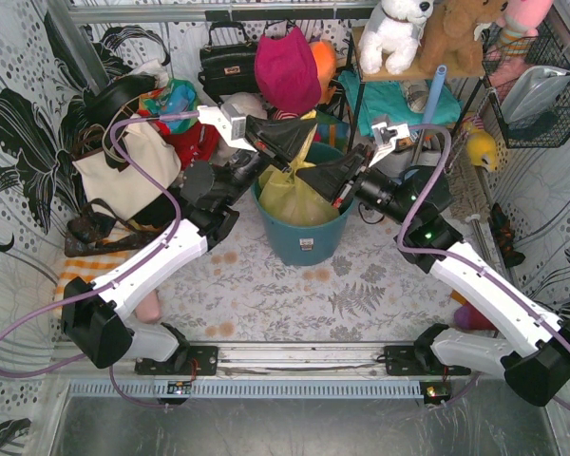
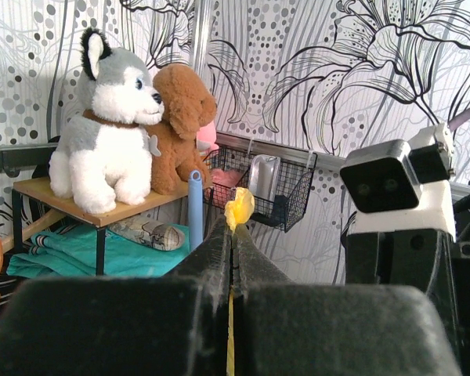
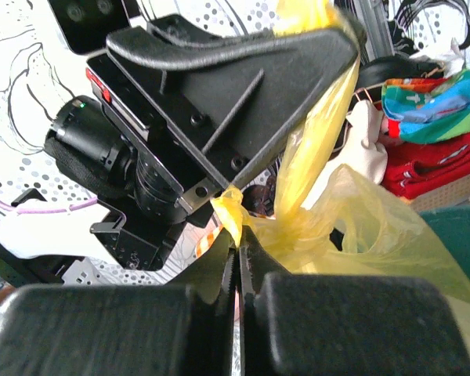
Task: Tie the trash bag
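Observation:
The yellow-green trash bag (image 1: 292, 199) sits in a round teal bin (image 1: 304, 237) at the table's middle back. My left gripper (image 1: 309, 128) is shut on one twisted strip of the bag's rim, held above the bin; a yellow tuft (image 2: 239, 206) pokes past its tips. My right gripper (image 1: 299, 177) is shut on another strip of the trash bag (image 3: 337, 227) just above the bag's mouth, under the left gripper (image 3: 341, 31). The two strips cross between the grippers.
A cream tote bag (image 1: 123, 171) and dark bags stand at the left. A shelf with plush toys (image 1: 427, 33) and a wire basket (image 1: 537, 90) are at the back right. A pink hat (image 1: 287, 66) sits behind the bin.

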`<state>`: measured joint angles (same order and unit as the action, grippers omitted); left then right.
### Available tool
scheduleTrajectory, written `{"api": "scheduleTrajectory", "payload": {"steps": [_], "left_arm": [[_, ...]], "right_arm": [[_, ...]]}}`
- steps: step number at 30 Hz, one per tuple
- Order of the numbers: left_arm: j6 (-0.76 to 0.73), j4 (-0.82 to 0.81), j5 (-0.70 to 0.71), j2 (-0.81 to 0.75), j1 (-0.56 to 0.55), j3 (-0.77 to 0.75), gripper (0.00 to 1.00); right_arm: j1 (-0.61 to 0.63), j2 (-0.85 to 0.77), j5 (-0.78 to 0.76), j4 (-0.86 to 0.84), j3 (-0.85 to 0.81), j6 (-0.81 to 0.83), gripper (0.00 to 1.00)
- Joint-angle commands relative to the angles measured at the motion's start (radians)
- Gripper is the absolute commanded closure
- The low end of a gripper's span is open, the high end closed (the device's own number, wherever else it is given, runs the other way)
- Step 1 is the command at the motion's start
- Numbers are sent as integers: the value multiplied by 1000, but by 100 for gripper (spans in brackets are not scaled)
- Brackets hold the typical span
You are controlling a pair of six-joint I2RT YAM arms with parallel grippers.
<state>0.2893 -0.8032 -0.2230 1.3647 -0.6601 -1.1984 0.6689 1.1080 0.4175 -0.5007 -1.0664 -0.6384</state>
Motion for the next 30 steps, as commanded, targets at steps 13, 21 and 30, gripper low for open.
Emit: {"api": "scheduleTrajectory", "payload": {"steps": [13,21,30], "left_arm": [[-18,-10,9,18,5,-45,100],[-23,43,-67,35,4,-80,100],[-56,130,-155,31,4,-104,100]], "right_arm": [[144,-2,-295,139,9,104,100],[192,31,-474,214,-1,77,100],[199,49,-670,278,-10,-5,100]]}}
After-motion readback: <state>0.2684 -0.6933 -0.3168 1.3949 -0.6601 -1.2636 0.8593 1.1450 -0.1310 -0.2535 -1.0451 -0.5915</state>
